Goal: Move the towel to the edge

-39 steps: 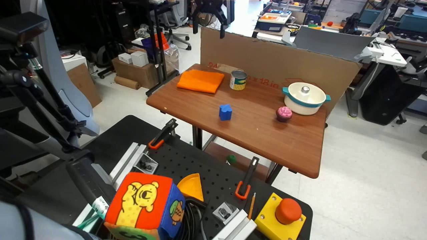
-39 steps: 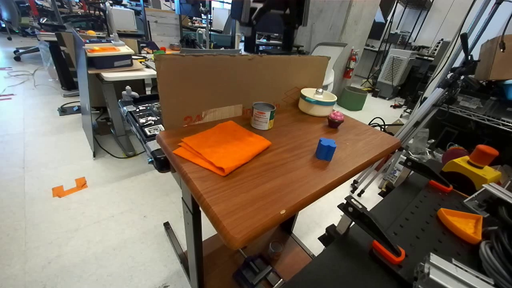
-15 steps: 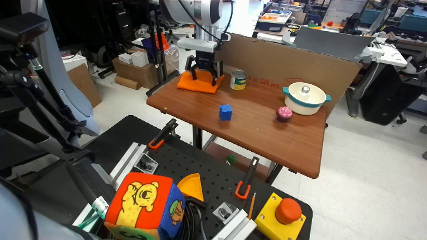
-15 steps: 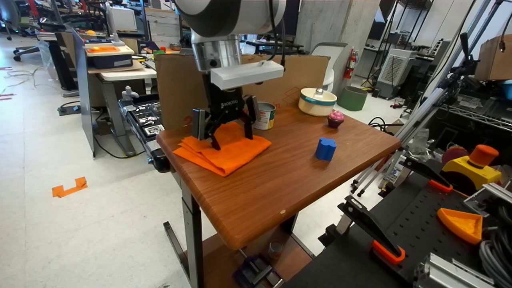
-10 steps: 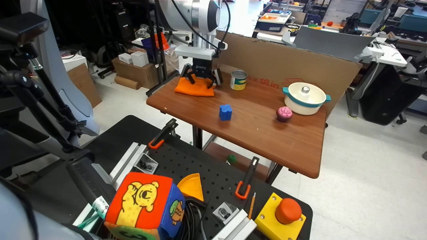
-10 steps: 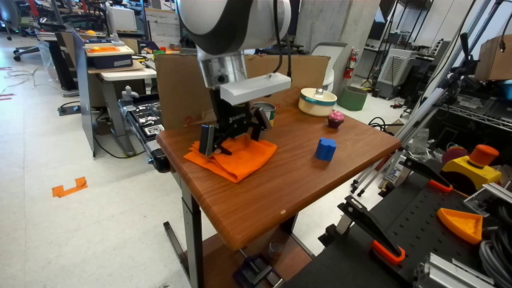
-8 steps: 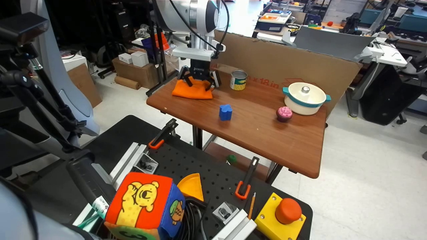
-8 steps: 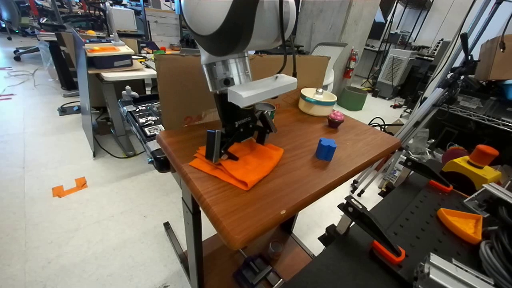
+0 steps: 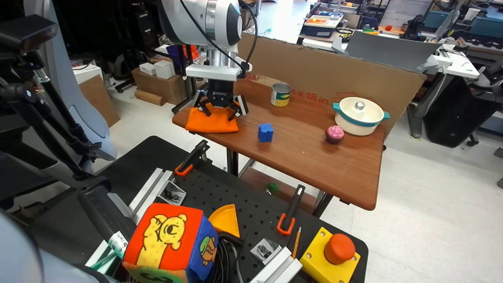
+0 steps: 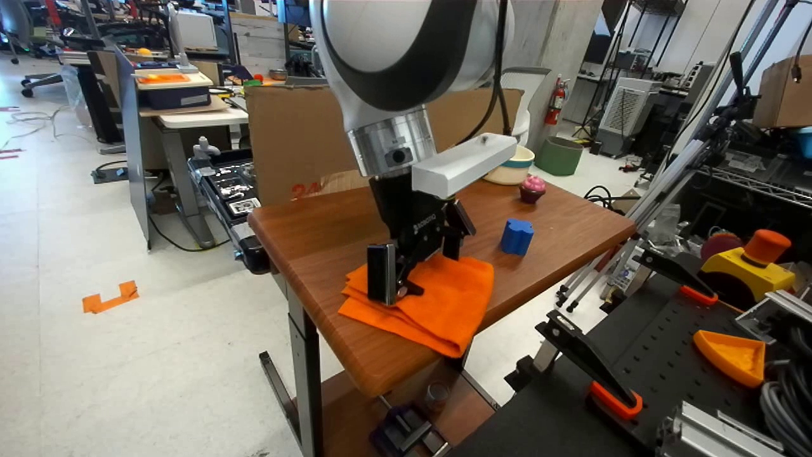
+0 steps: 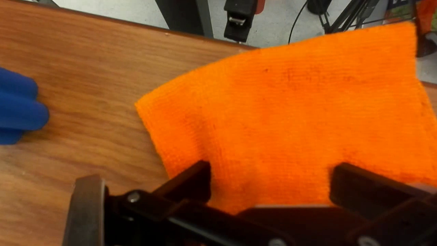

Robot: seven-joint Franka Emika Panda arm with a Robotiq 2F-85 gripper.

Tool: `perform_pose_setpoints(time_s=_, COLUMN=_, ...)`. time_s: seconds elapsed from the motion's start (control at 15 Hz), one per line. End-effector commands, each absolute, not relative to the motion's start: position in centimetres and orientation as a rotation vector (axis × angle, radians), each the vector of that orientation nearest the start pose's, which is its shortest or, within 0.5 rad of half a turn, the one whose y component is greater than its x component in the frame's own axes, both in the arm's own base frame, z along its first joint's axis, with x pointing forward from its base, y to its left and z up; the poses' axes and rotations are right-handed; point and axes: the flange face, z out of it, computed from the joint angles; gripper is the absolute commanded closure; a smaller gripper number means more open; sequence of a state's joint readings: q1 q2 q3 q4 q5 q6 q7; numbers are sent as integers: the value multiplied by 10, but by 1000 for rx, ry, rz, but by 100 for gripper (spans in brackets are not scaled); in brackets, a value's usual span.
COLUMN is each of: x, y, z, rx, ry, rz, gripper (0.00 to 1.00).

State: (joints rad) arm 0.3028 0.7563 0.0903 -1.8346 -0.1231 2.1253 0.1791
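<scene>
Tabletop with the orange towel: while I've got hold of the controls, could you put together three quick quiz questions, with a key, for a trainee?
1. True or false: in the wrist view, the orange towel covers part of the edge of the wooden tabletop.
2. Which item on the tabletop stands nearest the cream lidded pot?
3. Fill in: the gripper has its jaws ____ (together or apart).

Key: 1 true; 2 the pink-frosted cupcake; 3 apart.
</scene>
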Motion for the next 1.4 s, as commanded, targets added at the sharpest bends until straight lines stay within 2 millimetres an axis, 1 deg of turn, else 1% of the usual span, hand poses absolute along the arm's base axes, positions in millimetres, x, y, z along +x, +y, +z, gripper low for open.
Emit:
perform_pose_setpoints(time_s=0.0, x=527, y=218, z=84, rx=-3202, ry=-475, rz=578, gripper=0)
perform_pose_setpoints(time_s=0.13, x=529, y=221, z=90, rx=-3211, ry=-474, rz=488, gripper=0)
perform_pose_setpoints(time_s=0.2, x=527, y=222, z=93, rx=-3213, ry=-482, rz=486, gripper=0)
perform_pose_setpoints(time_s=0.4, x=518, y=230, z=105, rx=-3194, ry=-468, rz=570, gripper=0)
perform_pose_setpoints(time_s=0.53, x=506, y=236, z=121, rx=-3161, ry=-452, rz=624, gripper=0)
perform_pose_setpoints(time_s=0.6, x=497, y=241, z=133, rx=-3154, ry=-462, rz=624, gripper=0)
perform_pose_setpoints(time_s=0.67, x=489, y=245, z=146, rx=-3152, ry=-468, rz=584, gripper=0)
perform_pose_setpoints(time_s=0.8, x=474, y=253, z=176, rx=-3145, ry=-472, rz=461, gripper=0)
perform_pose_setpoints(time_s=0.93, x=457, y=255, z=209, rx=-3132, ry=-433, rz=307, gripper=0)
perform_pose_setpoints(time_s=1.0, x=448, y=253, z=222, rx=-3121, ry=-411, rz=263, gripper=0)
perform_pose_setpoints(time_s=1.07, x=475, y=263, z=193, rx=-3128, ry=-459, rz=366, gripper=0)
perform_pose_setpoints(time_s=1.2, x=459, y=259, z=217, rx=-3126, ry=-447, rz=304, gripper=0)
perform_pose_setpoints(time_s=1.33, x=452, y=255, z=224, rx=-3130, ry=-445, rz=291, gripper=0)
